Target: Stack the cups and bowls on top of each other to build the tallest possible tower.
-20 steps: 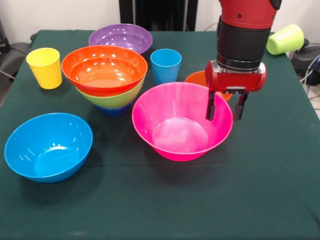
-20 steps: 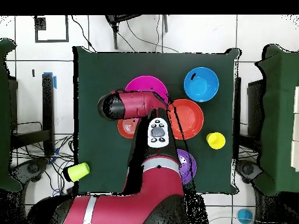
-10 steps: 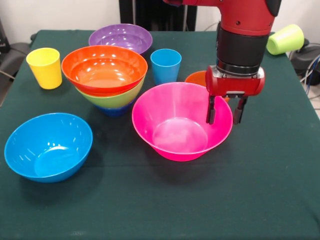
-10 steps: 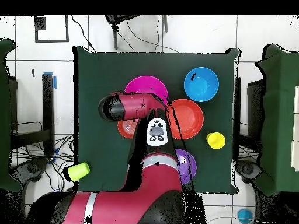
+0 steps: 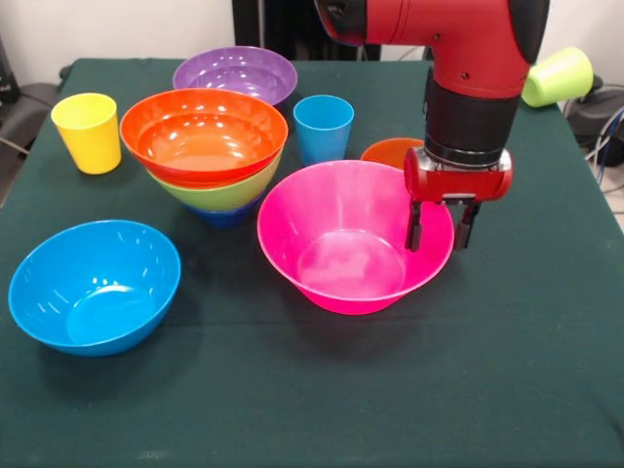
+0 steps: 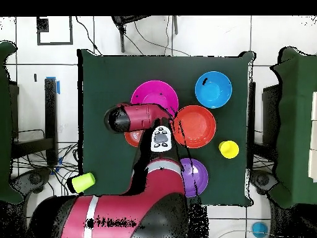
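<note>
A large pink bowl (image 5: pixel 341 244) (image 6: pixel 153 96) stands upright mid-table. My gripper (image 5: pixel 437 226) is open at its right rim, one finger (image 5: pixel 412 226) inside the bowl and the other (image 5: pixel 461 224) outside. The tower (image 5: pixel 205 146) is an orange-red bowl (image 5: pixel 204 135) (image 6: pixel 195 126) nested on a lime green bowl (image 5: pixel 219 192), over a dark blue bowl (image 5: pixel 222 216). A small orange bowl (image 5: pixel 390 152) (image 6: pixel 131 137) sits behind the pink one, partly hidden by the gripper. Yellow cup (image 5: pixel 88 132) and light blue cup (image 5: pixel 324 127) stand upright. The lime green cup (image 5: pixel 557 76) lies on its side.
A light blue bowl (image 5: pixel 95 285) (image 6: pixel 213 89) sits at the front left of the front view and a purple bowl (image 5: pixel 235 73) (image 6: pixel 193 176) at the back. In the overhead view the arm (image 6: pixel 117 119) covers the gripper and the light blue cup.
The gripper has dropped slightly at the pink bowl's right rim and its fingers stand as far apart as before. The arm's upper part has swung into the front view. No bowl or cup has moved.
</note>
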